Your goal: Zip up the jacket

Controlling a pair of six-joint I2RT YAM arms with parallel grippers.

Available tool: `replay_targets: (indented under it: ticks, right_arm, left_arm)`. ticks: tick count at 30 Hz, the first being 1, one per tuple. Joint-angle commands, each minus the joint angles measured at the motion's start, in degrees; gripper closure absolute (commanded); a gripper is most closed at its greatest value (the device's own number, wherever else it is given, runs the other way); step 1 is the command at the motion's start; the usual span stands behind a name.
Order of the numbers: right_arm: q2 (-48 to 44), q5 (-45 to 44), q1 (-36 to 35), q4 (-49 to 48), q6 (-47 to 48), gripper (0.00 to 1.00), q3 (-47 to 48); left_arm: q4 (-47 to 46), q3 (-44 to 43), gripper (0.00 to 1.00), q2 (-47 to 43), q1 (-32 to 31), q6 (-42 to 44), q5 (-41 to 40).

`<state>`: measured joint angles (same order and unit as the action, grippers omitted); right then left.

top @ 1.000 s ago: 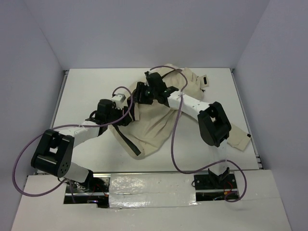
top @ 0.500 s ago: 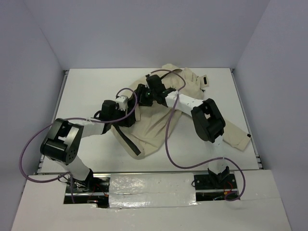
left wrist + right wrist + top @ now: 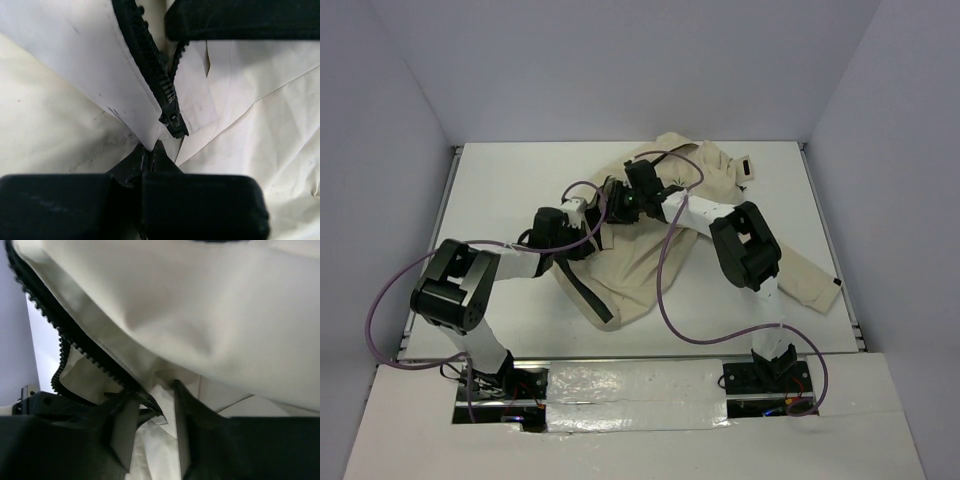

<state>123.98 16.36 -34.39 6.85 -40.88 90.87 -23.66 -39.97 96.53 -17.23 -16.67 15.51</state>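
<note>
The cream jacket point(image 3: 645, 265) lies crumpled in the middle of the table, front open, with a dark strip along its lower left edge. In the left wrist view my left gripper point(image 3: 150, 149) is shut on the pale corner of the jacket's front edge, just below the lower end point(image 3: 174, 124) of the dark zipper point(image 3: 150, 65). From above, the left gripper point(image 3: 590, 238) sits close beside the right gripper point(image 3: 616, 203). My right gripper point(image 3: 155, 407) stands open, its jaws either side of the other zipper row's end point(image 3: 150, 405) and a fold of cloth.
A beige sleeve point(image 3: 810, 285) with a dark cuff reaches toward the right table edge. A dark tag point(image 3: 745, 166) shows at the collar, far right. Purple cables loop over both arms. Grey walls close in the white table point(image 3: 500, 180) on three sides.
My left arm has swung its elbow inward and lowered its gripper to the zipper's lower end, where it shut on the cloth. The right gripper has moved down, jaws narrower.
</note>
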Motion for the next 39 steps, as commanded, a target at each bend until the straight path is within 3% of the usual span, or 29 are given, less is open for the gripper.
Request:
replay_targets:
  ticks: [1,4,7,14,18,22,30,39]
  right_arm:
    - [-0.1,0.2,1.4,-2.4,0.8,0.64,1.2]
    - [-0.8,2.9,1.5,-4.6,2.2,0.67,-0.3]
    - [-2.3,5.3,1.4,-6.7,4.0,0.67,-2.6]
    - [-12.4,11.9,1.7,-13.9,15.7,0.59,-11.5]
    - [-21.0,16.7,1.5,-20.6,22.9,0.57,-20.3]
    - [-27.7,19.8,1.1,-20.4,25.9,0.52,-23.2]
    - [-30.3,22.1,-1.9,-20.7,25.1,0.45,-23.7]
    - [-23.4,20.6,-5.2,-21.7,20.8,0.43,-20.5]
  left_arm:
    - [-0.9,-0.3,1.0,-1.1,1.2,1.1,2.9]
    - [2.3,-1.3,1.0,-3.3,2.9,4.1,7.6]
    - [11.1,-4.5,1.0,-5.4,5.1,11.5,13.7]
    - [39.9,-15.6,1.0,-9.1,9.1,32.0,24.8]
    - [53.4,-19.5,1.0,-9.9,10.6,37.8,30.1]
    - [58.8,-20.9,1.0,-10.7,11.0,42.3,32.7]
    - [66.2,-23.9,1.0,-10.6,11.0,48.1,32.0]
    - [67.3,-23.9,1.0,-10.7,11.4,48.3,35.4]
